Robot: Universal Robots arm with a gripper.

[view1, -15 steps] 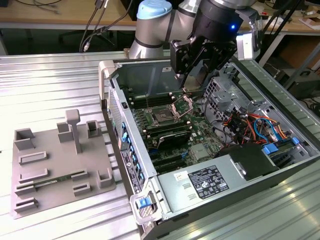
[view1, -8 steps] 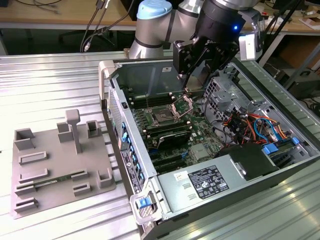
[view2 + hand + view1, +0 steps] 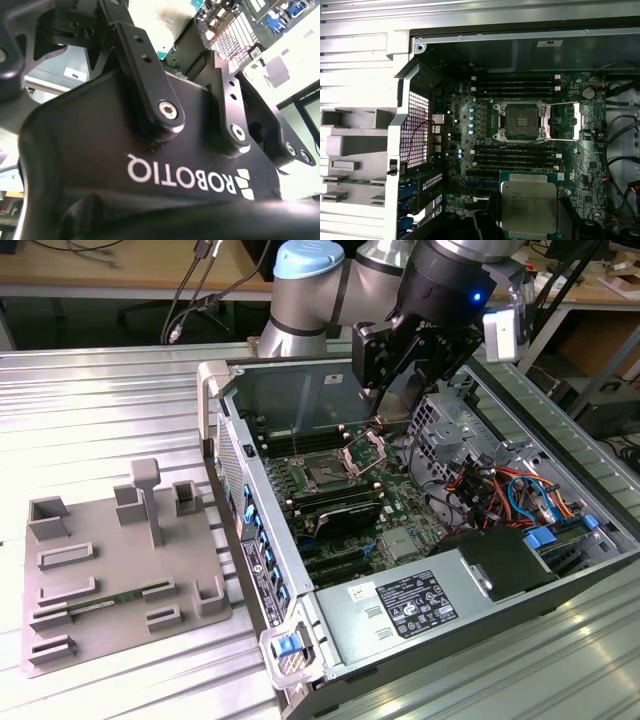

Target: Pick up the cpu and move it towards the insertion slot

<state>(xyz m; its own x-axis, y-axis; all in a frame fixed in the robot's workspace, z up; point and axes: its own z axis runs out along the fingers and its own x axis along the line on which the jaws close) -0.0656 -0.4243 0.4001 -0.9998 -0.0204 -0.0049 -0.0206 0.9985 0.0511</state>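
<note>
The cpu (image 3: 528, 204), a flat square chip with a pale metal top, hangs between two dark fingers (image 3: 488, 220) of my gripper (image 3: 528, 226), which is shut on it. The insertion slot (image 3: 521, 121) is a dark square socket on the green board, a short way from the chip. Its shiny retention frame (image 3: 583, 121) is swung open beside it. In the exterior view my gripper (image 3: 384, 412) hovers inside the open computer case, above and to the right of the insertion slot (image 3: 325, 476). The second wrist view shows the black gripper (image 3: 160, 37) body from close up.
Long black memory slots (image 3: 515, 152) lie on both sides of the socket. The case walls (image 3: 225, 455) surround the board, with a power supply (image 3: 410, 605) at the front and cables (image 3: 510, 495) on the exterior view's right. A grey fixture plate (image 3: 120, 570) lies on the metal table outside the case.
</note>
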